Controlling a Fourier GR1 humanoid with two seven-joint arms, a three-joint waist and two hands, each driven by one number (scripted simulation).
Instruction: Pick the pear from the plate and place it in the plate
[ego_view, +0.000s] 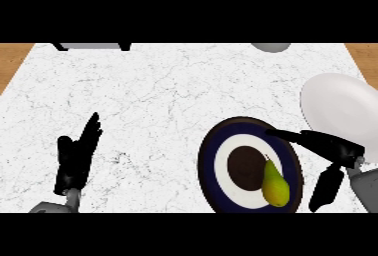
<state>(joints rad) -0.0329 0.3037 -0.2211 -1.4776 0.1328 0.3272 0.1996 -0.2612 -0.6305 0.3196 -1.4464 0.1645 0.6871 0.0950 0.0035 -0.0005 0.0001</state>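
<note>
A yellow-green pear (275, 183) lies on the right part of a dark blue plate (210, 162) with a white ring and a brown centre. My right hand (329, 150) hovers over that plate's right rim, open, its fingers stretched leftwards above the pear and its thumb hanging down to the right of the fruit. It does not touch the pear. A plain white plate (341, 111) sits at the counter's right edge, just beyond the hand. My left hand (76, 159) rests open at the lower left, fingers pointing up.
The white marble counter (155, 95) has wooden strips at its far left and right edges. A grey rounded object (270, 47) and a dark-legged item (92, 46) stand at the back edge.
</note>
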